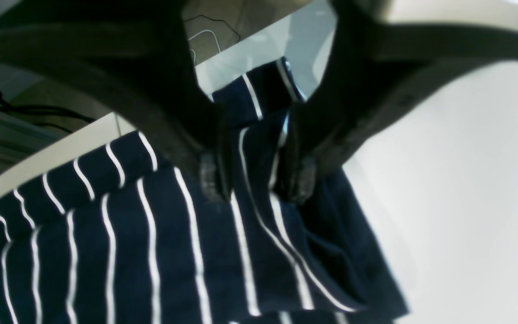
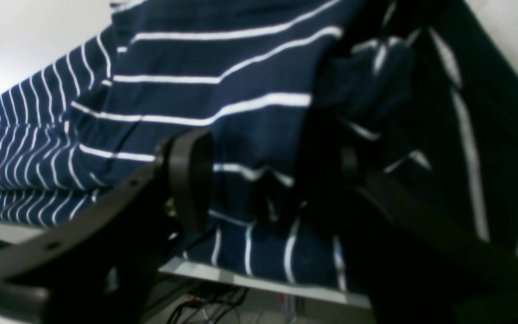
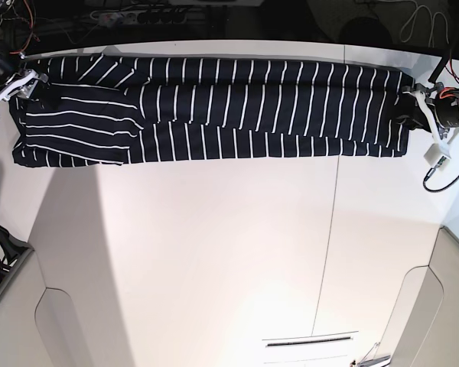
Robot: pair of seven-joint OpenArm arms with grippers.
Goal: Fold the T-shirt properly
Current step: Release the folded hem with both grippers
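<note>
Two pincers sit at opposite ends of the shirt (image 3: 214, 107), which lies as a long folded band along the far edge of the white table (image 3: 214, 252). Left pincer (image 1: 256, 180): jaws parted, cloth between them. Right pincer (image 2: 268, 180): jaws spread wide over bunched fabric.

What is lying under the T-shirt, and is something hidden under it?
The T-shirt lies along the far edge of the white table, which shows on its near side. Whatever may lie beneath the fabric is covered and cannot be seen.
</note>
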